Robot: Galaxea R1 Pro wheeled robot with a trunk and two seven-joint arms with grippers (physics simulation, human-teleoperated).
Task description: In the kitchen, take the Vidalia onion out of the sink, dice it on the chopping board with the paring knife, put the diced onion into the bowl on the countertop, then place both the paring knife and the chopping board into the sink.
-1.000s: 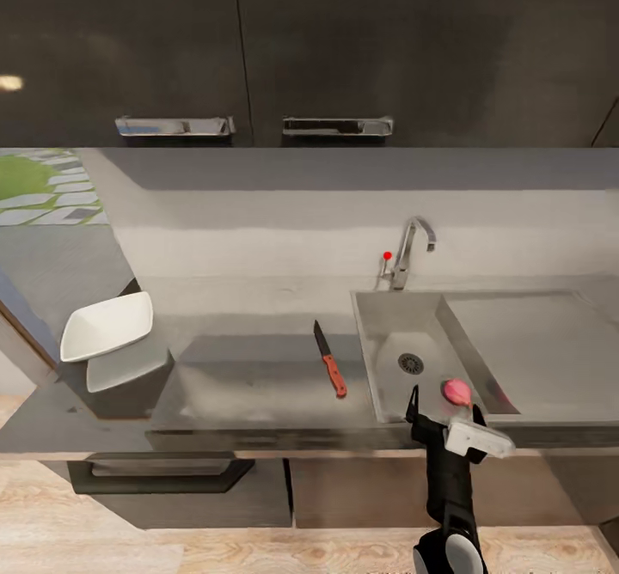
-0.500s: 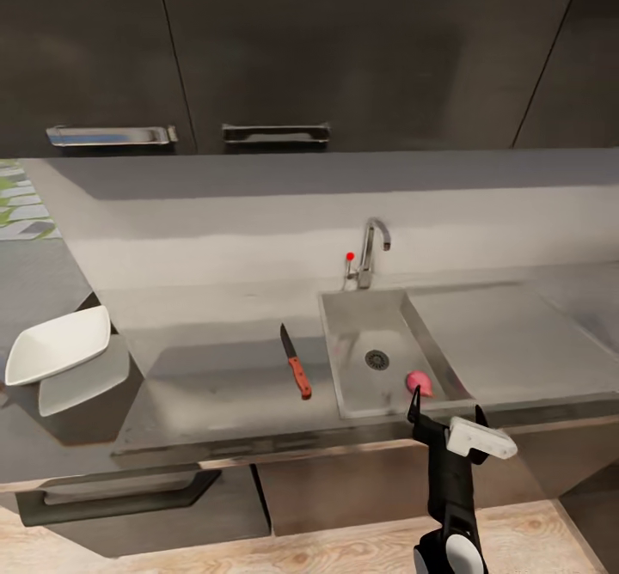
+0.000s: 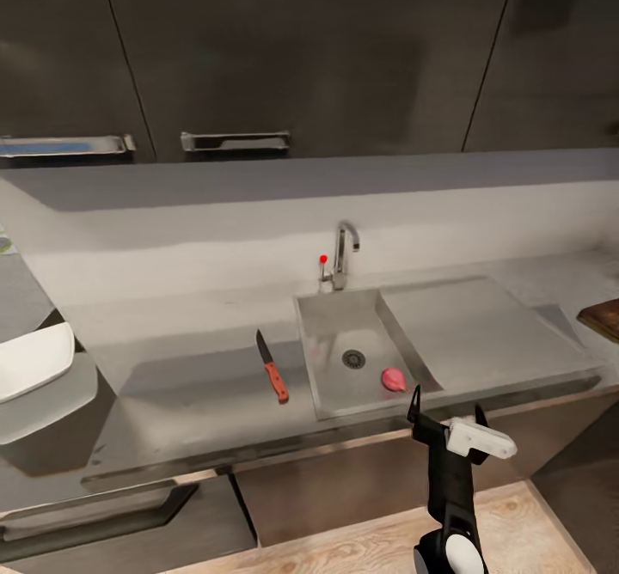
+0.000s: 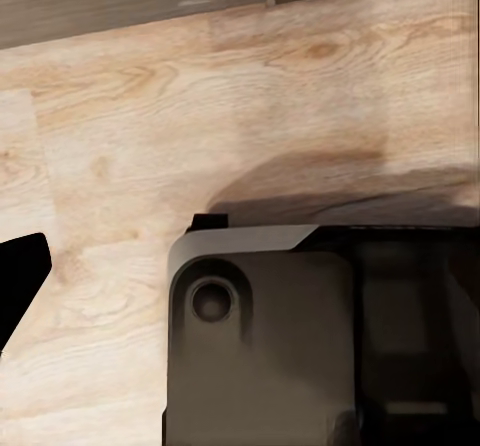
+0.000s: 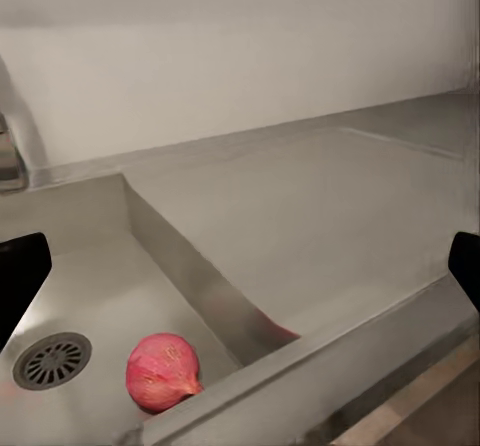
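Camera: the whole head view has shifted since a second ago; fixed items sit further left in the picture, which is camera motion, not movement of the things.
Bowl [image 3: 30, 361]: white, at the left edge of the head view, now partly cut off; it rests on the countertop [image 3: 189, 385], well apart from the knife.
Paring knife [image 3: 272, 367]: lies flat on the countertop just left of the sink, dark blade pointing toward the wall, red-orange handle toward the front edge. Same placing relative to the sink as before.
Sink [image 3: 331, 359]: grey basin with round drain, tap and red knob behind it, drainboard to its right.
Vidalia onion [image 3: 394, 378]: lies on the basin floor by the wall that borders the drainboard, right of the drain. In the right wrist view the onion [image 5: 162, 371] sits beside the drain, near the front rim. No change of place within the basin.
Right gripper [image 3: 443, 411]: hangs in front of the counter edge, below the onion; fingers spread apart, holding nothing, touching nothing.
Chopping board [image 3: 603, 318]: dark brown corner at the right edge, newly in view, on the countertop beyond the drainboard.
Left gripper: spread or closed, cannot tell; the left wrist view shows wooden floor [image 4: 200, 106] and dark robot body.
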